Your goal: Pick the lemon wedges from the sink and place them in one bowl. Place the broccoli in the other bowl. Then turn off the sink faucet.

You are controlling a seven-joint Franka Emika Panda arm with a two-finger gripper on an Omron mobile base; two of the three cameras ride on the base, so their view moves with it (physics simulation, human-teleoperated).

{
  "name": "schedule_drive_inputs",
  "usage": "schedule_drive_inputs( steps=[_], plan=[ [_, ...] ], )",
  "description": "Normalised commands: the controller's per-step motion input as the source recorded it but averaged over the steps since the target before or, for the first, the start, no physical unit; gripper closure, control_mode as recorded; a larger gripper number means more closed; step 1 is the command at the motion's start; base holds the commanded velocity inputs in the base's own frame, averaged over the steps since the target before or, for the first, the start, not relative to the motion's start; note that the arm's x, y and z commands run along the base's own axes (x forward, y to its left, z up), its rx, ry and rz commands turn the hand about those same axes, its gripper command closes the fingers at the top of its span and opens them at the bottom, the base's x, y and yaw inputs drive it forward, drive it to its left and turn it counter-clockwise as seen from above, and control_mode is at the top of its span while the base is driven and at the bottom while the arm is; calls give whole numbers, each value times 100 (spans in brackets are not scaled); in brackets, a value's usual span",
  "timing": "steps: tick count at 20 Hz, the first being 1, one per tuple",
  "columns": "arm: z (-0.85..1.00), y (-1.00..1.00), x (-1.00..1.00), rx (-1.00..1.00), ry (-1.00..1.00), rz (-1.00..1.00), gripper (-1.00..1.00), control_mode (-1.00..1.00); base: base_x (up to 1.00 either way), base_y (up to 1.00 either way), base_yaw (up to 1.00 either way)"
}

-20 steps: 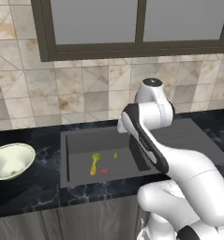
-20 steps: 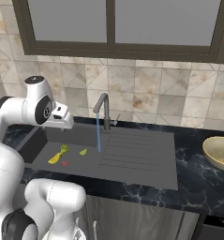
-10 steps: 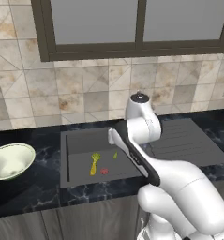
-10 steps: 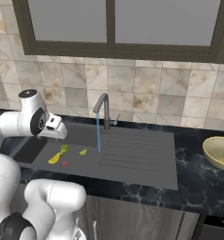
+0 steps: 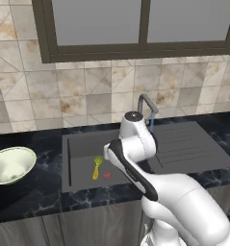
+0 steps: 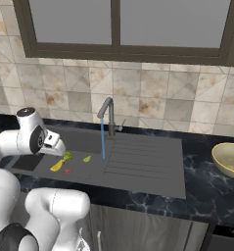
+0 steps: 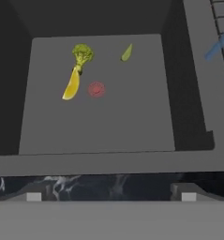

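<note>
While wide open and empty, end effector (image 7: 111, 197) hovered over near rim of sink (image 7: 188, 84). Lemon wedges ahead below: yellow one (image 7: 71, 86) touching broccoli (image 7: 82, 54), green one (image 7: 127, 52) apart. Best dropped straight down, jaws straddling yellow wedge, clear of floret. Basin walls well apart; water stream (image 7: 219, 46) off right.

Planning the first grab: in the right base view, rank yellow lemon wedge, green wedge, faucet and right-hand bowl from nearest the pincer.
1. Yellow lemon wedge, sink floor, left.
2. Green lemon wedge, further right.
3. Faucet, behind the sink.
4. Bowl, counter, far right.
</note>
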Motion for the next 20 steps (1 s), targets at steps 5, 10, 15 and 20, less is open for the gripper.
schedule_drive_inputs(
  steps=[5,10,15,20],
  plan=[
    [-47,25,0,0,1,-1,-100,-100,0,0,0],
    [-41,24,0,0,3,-1,-100,-100,0,0,0],
    [-31,21,4,0,3,-2,-100,-100,0,0,0],
    [-6,6,20,0,0,-4,-100,-100,0,0,0]
  ],
)
